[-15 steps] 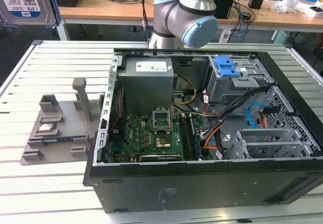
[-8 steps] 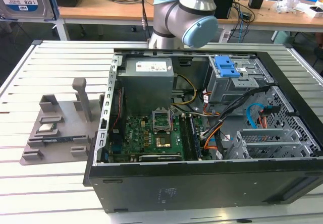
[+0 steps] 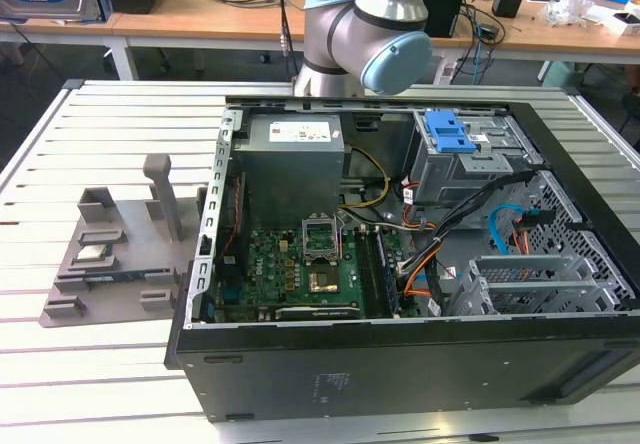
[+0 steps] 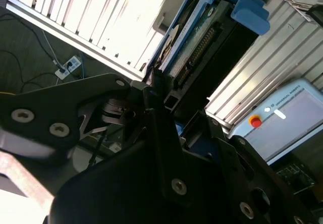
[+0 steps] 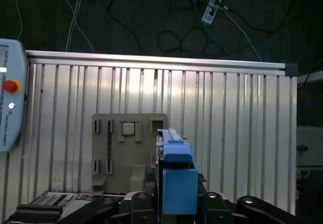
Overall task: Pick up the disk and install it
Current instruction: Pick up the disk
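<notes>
Plainly the pick-up looks done and the install not yet made; that is my reading of the step.

In the exterior view the arm (image 3: 370,34) stands behind the open computer case (image 3: 400,364), which lies on the slatted bench (image 3: 100,384). Inside it, toward the exterior view's right, sits the grey cage (image 3: 470,174) with its blue latch (image 3: 448,132). A grey fixture tray (image 3: 110,274) lies beside the case on the exterior view's left.

The second wrist view gives the grip itself: the tool (image 4: 169,100) is clamped on the disk (image 4: 194,45). Its black fingers (image 4: 159,133) press the near end, the connector edge faces the camera, and the blue bracket (image 4: 250,13) sits at the far end.

The first wrist view supplies what lies past the disk. It is seen end-on, bracket foremost, with the tray and a small square chip (image 5: 129,128) on the bench beyond. As far as I can judge, the disk is held in the air, apart from both.

Seating it would call for bringing the disk to the cage and squaring it with the opening — a tilted entry would likely bind.
</notes>
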You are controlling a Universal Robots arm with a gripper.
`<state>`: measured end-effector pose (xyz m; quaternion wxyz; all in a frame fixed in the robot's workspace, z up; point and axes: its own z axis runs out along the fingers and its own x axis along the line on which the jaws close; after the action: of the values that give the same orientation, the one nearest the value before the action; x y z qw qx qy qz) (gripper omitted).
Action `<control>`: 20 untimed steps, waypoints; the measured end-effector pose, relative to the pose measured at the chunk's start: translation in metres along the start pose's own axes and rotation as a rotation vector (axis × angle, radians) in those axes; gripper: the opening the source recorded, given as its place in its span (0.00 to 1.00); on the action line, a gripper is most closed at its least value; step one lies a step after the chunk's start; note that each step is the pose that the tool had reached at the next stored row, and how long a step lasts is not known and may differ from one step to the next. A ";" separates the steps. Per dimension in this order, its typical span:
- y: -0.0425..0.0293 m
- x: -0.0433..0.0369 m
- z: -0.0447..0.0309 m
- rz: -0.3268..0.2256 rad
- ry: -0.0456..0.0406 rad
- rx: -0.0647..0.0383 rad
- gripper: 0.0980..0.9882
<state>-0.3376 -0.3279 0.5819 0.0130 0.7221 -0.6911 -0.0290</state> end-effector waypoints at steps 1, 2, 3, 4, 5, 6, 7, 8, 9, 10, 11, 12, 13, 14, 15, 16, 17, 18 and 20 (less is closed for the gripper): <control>0.0000 0.0000 0.0000 0.000 -0.0001 0.000 0.30; 0.0000 0.0000 0.0000 0.000 -0.0001 0.000 0.30; 0.0001 0.0000 -0.0002 0.000 0.0000 0.000 0.30; 0.0001 0.0000 -0.0003 0.000 -0.0001 0.000 0.30; -0.0008 0.0001 -0.0004 0.000 -0.0001 0.000 0.30; -0.0037 0.0002 -0.0006 0.000 0.0000 0.000 0.30; -0.0061 0.0003 -0.0007 0.000 0.0000 0.000 0.30; -0.0124 0.0005 -0.0011 0.000 0.0000 0.000 0.30; -0.0173 0.0008 -0.0013 0.000 -0.0001 0.000 0.30; -0.0219 0.0010 -0.0017 0.000 0.0001 0.000 0.30; -0.0253 0.0012 -0.0019 0.000 0.0001 0.000 0.30; -0.0288 0.0013 -0.0021 0.000 0.0002 0.000 0.30; -0.0331 0.0014 -0.0023 0.000 0.0002 0.000 0.30; -0.0366 0.0016 -0.0025 0.000 0.0002 0.000 0.30; -0.0388 0.0017 -0.0026 0.000 0.0003 0.000 0.30; -0.0410 0.0018 -0.0028 0.000 0.0002 0.000 0.30; -0.0427 0.0019 -0.0029 0.000 0.0003 0.000 0.30; -0.0452 0.0020 -0.0031 0.000 0.0003 0.000 0.30; -0.0505 0.0022 -0.0033 0.000 0.0003 0.000 0.30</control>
<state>-0.2869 -0.3280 0.5822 0.0131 0.7221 -0.6911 -0.0289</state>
